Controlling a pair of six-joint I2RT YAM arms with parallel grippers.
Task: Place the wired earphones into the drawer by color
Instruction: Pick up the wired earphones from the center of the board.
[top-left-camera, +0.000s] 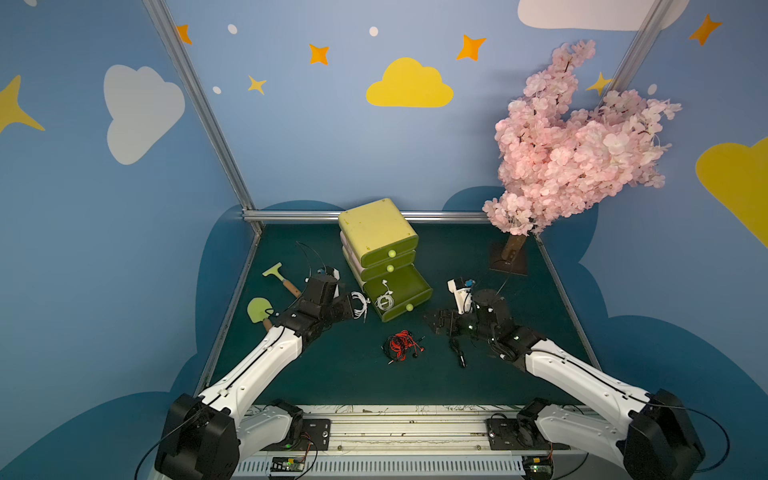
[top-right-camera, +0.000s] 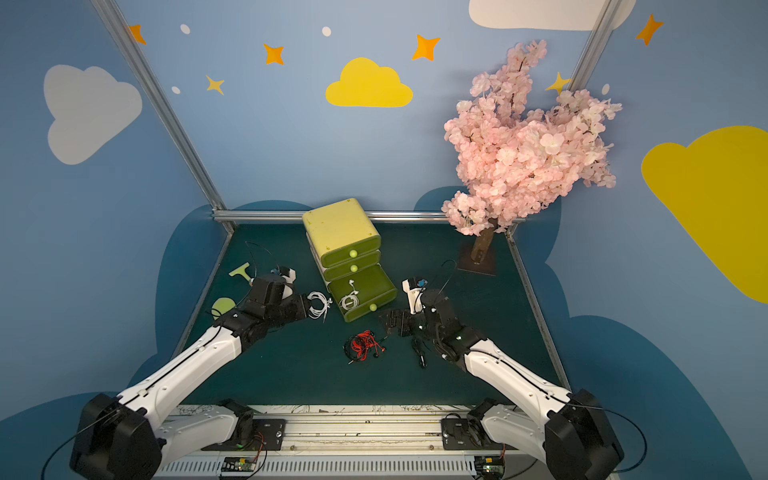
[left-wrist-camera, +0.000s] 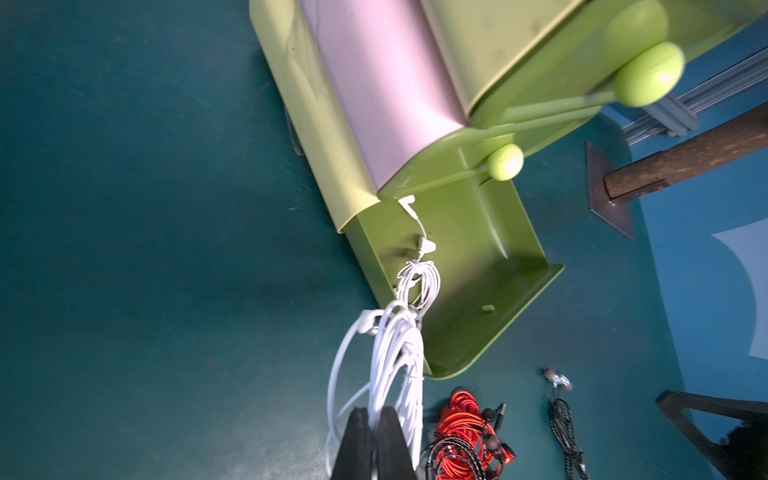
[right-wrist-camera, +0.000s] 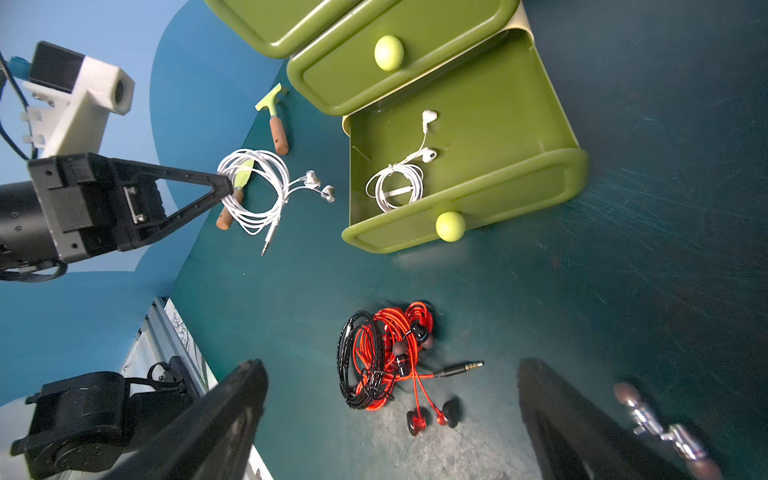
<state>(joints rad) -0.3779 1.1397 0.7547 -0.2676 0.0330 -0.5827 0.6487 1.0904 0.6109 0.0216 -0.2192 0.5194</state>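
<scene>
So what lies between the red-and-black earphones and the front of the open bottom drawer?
Nothing: bare green mat. The right wrist view shows the red-and-black earphones apart from the open bottom drawer, with only tabletop between; both top views agree.

A staged robot-test booth dressed like a nursery: blue walls (top-left-camera: 316, 137) painted with a yellow cloud (top-left-camera: 409, 85) and stars, aluminium frame posts (top-left-camera: 199, 104), an artificial pink blossom tree (top-left-camera: 573, 141), and two arms bolted to a rail (top-left-camera: 407, 432) at the dark green tabletop (top-left-camera: 332, 374).
</scene>
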